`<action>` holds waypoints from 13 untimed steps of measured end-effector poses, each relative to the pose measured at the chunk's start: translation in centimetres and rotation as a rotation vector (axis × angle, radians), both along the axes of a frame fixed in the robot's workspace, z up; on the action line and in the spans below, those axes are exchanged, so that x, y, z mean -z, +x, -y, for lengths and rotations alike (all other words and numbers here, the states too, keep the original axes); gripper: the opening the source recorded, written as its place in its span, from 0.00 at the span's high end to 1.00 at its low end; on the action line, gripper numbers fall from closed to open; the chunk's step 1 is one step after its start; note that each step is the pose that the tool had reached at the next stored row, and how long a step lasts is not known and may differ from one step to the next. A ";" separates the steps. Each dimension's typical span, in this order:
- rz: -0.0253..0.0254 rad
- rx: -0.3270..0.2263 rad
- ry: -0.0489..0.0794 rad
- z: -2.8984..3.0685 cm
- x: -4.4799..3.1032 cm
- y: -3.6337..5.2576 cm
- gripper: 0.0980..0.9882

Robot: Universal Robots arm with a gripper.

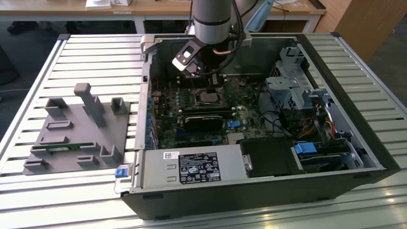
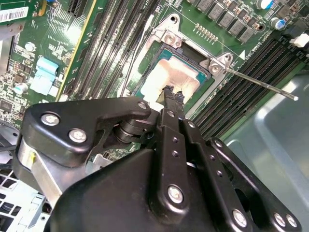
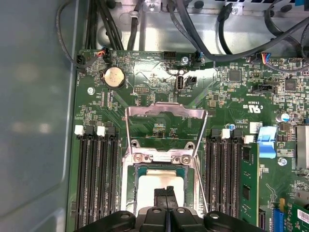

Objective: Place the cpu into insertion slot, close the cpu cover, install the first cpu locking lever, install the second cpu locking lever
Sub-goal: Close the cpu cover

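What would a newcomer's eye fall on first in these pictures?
First, the open computer case on the slatted table in the exterior view, with the robot arm reaching down into it. Then, in both wrist views, the shut gripper poised just over the pale cpu, which lies in the insertion slot, with the cpu cover swung open off it.
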State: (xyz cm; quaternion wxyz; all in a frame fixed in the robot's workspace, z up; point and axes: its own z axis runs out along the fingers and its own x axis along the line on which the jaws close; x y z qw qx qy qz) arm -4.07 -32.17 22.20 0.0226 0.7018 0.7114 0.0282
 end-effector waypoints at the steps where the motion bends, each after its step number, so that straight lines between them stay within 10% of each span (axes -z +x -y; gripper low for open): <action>1: 0.0000 0.000 0.000 0.00 -0.03 0.00 0.99; 13: 0.0000 0.000 0.000 0.00 -0.31 0.00 0.99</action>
